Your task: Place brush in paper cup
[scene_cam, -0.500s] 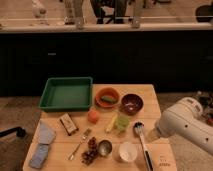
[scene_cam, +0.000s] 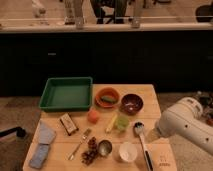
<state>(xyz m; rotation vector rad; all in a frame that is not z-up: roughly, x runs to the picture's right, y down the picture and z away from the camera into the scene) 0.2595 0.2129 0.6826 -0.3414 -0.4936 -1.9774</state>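
The brush lies flat on the wooden table. Its round dark head is near the yellow-green cup, and its pale handle runs toward the front edge. The white paper cup stands upright just left of the handle, next to the shiny metal cup. Only the white arm shows, at the table's right edge, close to the right of the brush head. The gripper itself is out of view.
A green tray is at the back left, with an orange bowl and a dark bowl to its right. An orange fruit, a snack bar, a fork, grapes and a blue cloth lie around.
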